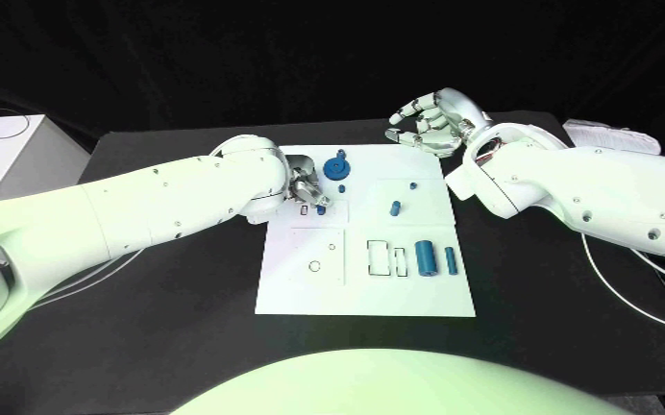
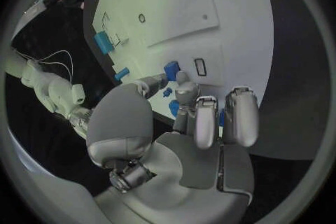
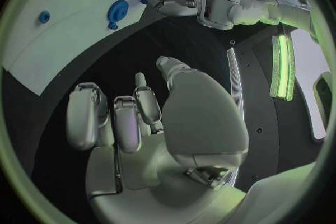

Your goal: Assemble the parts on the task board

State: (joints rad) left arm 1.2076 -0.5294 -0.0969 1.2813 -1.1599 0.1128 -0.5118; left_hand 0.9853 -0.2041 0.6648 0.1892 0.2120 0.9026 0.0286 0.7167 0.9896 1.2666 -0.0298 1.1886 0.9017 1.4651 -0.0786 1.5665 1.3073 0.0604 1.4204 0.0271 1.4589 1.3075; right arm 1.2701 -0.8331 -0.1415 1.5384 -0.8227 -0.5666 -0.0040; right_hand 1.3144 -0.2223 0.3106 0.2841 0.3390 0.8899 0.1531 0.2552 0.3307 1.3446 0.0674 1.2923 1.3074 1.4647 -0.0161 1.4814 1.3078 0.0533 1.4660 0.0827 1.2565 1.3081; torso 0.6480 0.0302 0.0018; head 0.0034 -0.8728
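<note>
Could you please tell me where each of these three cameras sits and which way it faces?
Head view: on the robot's head, looking down at the task board; both white arms show.
Left wrist view: behind the left hand, facing the board.
Right wrist view: behind the right hand, facing table and board.
Shared: all show the blue gear.

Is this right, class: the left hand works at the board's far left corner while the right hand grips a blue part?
Not quite. The right hand holds nothing; in the right wrist view its fingers are bare above the black table. The left hand is at the task board, as stated.
</note>
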